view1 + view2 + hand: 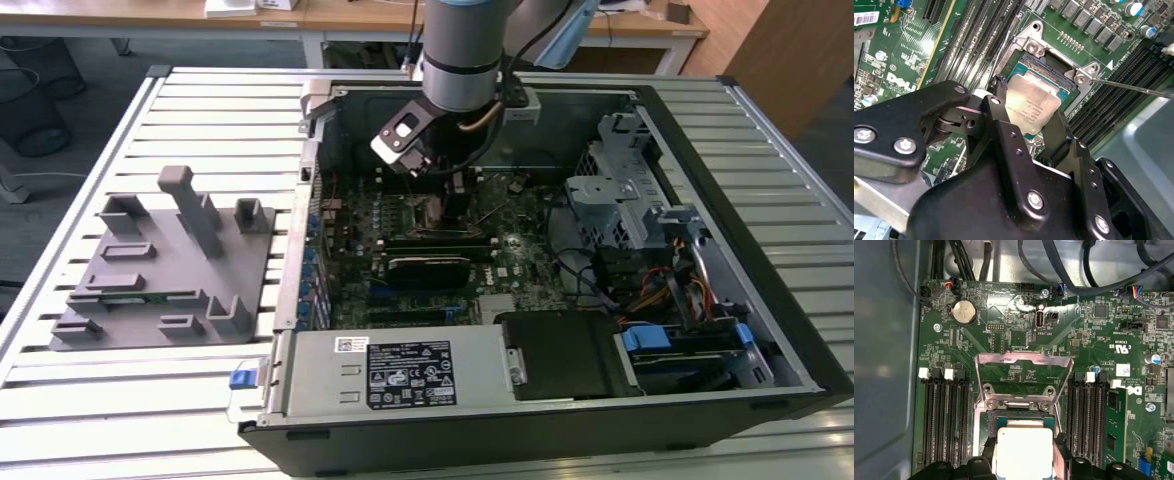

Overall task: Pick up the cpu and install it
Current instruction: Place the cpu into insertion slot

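Item: cpu (pixel 1031 107), flat silver square. Held between the black fingers (pixel 1004 130) of the gripper (pixel 1028 117), which are closed on two of its opposite edges. It sits directly over the open socket (pixel 1046 65) on the green motherboard (pixel 899 55); whether its underside touches the socket bed cannot be told.

Socket surroundings:
- metal cover plate (pixel 1024 370) swung up and standing open on the far side of the cpu in the first wrist view
- thin metal lever (pixel 1134 87) angled out past one socket corner, clear of the cpu
- rows of black memory slots (pixel 944 420) flanking the socket on both sides, close to the fingers
- round coin battery (pixel 963 312) and black cables (pixel 1064 265) beyond the cover plate, well apart from the cpu

Wider setting, exterior view:
- arm (pixel 461 50) reaching down into the open computer case (pixel 747 200)
- grey power supply box (pixel 387 370) along the near edge of the case
- black drive box (pixel 567 350) beside it
- grey holder tray (pixel 147 270) on the slatted table (pixel 134 400), at the exterior view's left of the case
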Robot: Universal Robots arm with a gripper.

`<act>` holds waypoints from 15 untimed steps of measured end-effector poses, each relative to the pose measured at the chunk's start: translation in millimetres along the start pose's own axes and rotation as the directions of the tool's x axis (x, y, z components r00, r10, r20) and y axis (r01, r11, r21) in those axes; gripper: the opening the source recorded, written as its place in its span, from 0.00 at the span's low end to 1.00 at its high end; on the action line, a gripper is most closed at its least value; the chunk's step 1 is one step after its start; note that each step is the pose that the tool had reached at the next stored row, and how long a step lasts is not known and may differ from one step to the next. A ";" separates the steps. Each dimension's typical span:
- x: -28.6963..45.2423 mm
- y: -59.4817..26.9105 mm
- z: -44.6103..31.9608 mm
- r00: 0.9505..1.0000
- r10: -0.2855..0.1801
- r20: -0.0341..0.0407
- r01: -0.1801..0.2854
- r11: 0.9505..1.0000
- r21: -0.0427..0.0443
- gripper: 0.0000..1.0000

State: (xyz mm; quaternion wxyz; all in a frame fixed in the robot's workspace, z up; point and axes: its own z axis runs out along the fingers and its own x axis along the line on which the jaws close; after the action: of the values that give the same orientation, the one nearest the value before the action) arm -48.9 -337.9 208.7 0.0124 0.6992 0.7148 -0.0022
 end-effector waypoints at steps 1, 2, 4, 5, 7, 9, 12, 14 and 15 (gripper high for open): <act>0.0 -0.1 0.7 1.000 0.000 0.000 0.000 1.000 0.000 0.53; 0.0 -0.1 1.5 1.000 0.000 0.000 0.000 1.000 0.000 0.53; 0.1 -0.1 2.9 1.000 0.000 0.000 0.000 1.000 0.000 0.53; 0.1 -0.1 3.5 1.000 0.000 0.000 0.000 1.000 0.000 0.53; 0.2 -0.2 4.1 1.000 0.000 0.000 0.000 1.000 0.000 0.53; 0.7 -0.2 4.8 1.000 0.000 0.000 0.000 1.000 0.000 0.53; 2.2 -0.2 5.8 1.000 0.000 0.000 0.000 1.000 0.000 0.53; 2.4 -0.5 6.7 1.000 0.000 0.000 0.000 1.000 0.000 0.53; 2.5 -0.7 7.2 1.000 0.000 0.000 0.000 1.000 0.000 0.53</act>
State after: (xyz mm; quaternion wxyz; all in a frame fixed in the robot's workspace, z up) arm -49.5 -335.5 201.5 0.0124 0.6993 0.7148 -0.0022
